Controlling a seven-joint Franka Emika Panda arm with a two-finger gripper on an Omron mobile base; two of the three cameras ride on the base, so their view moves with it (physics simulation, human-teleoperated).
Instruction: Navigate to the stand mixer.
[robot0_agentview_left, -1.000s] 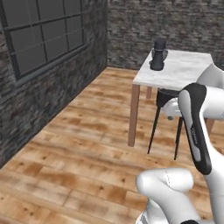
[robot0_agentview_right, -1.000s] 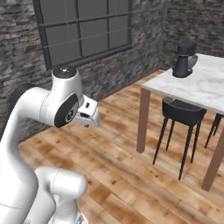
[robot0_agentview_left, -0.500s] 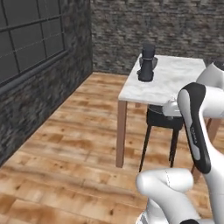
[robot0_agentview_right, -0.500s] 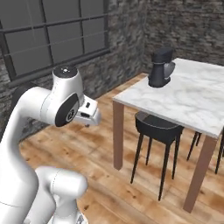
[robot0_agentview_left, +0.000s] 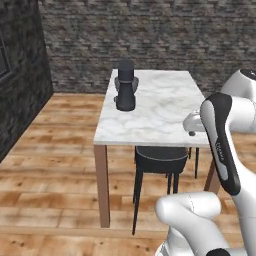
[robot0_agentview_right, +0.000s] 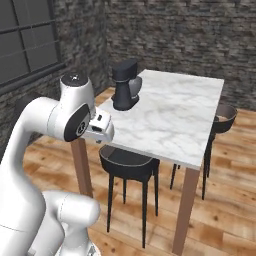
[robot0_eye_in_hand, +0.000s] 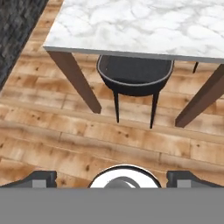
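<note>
The stand mixer (robot0_agentview_left: 125, 87), matte black with a grey bowl under its head, stands on the left part of a white marble table (robot0_agentview_left: 160, 112). From the right base view the stand mixer (robot0_agentview_right: 125, 86) sits about midway along the table's (robot0_agentview_right: 175, 115) left edge. My gripper (robot0_eye_in_hand: 112, 179) is open with nothing between its fingertips (robot0_eye_in_hand: 43, 178). It points down at the wooden floor in front of the table, well short of the mixer. The arm is folded close to the base, with the hand (robot0_agentview_right: 97, 127) short of the table's near edge.
A black round stool (robot0_agentview_left: 160, 160) is tucked under the table's near side, between brown wooden legs (robot0_eye_in_hand: 76, 81). A second stool (robot0_agentview_right: 222, 117) stands at the table's right side. Dark stone walls close off the back and left, and a window (robot0_agentview_right: 30, 50) is on the left.
The whole picture has shifted as the base drove and turned. The table and mixer now sit nearer and more central. The arm keeps the same folded pose.
</note>
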